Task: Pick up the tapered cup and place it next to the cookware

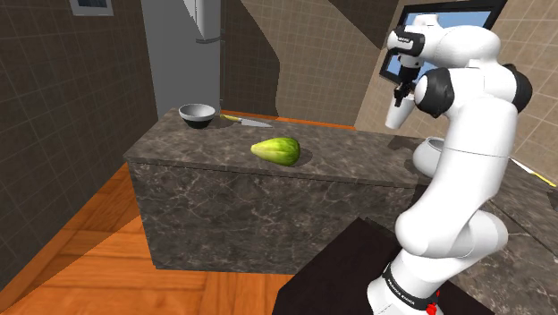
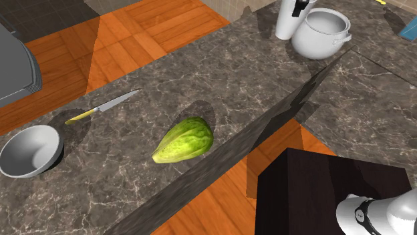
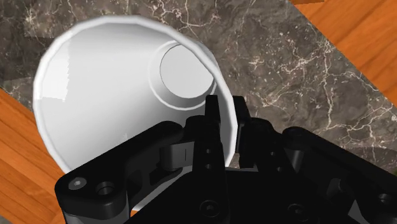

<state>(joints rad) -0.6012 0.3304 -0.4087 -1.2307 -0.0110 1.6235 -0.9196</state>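
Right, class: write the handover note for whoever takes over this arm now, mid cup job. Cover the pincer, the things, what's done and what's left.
Pincer: shut on the wall of the plain white tapered cup, one finger inside the rim, one outside.
Cup: upright, close beside the round white pot at the end of the dark marble counter. I cannot tell whether its base touches the counter.
Done: cup grasped and now at the pot.
Left: probably lower it if it is not down, open the pincer, then lift away without knocking cup or pot.
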